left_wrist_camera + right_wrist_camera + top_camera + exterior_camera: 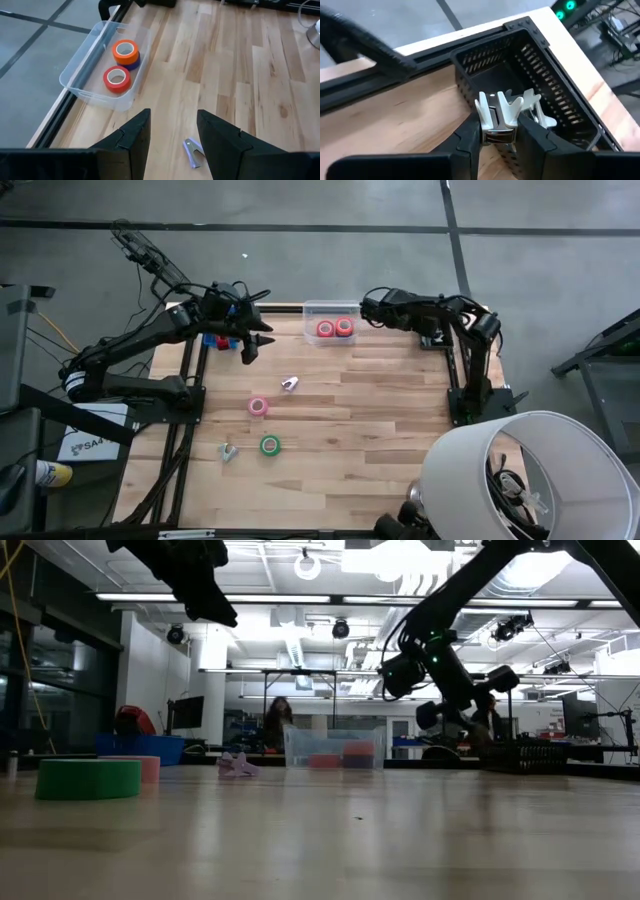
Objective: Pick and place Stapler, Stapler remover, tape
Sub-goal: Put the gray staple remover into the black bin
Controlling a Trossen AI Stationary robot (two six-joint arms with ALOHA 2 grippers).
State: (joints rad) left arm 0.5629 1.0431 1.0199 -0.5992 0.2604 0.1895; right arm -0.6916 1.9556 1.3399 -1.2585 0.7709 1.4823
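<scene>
The right gripper (499, 131) clamps a silvery staple remover (506, 111) just over the black basket's near wall (470, 92). The left gripper (172, 135) hangs parted, holding nothing, with bare wood ahead up to the clear tray (82, 75).

Four cameras: one overhead, one at surface level, one on each wrist.

My overhead camera looks straight down on the whole surface (380, 400); the low one looks level across it into the room. The left wrist camera looks down on the clear bin (95, 65), which the overhead and low views share; the right wrist camera sits close over a black basket (530, 75).
</scene>
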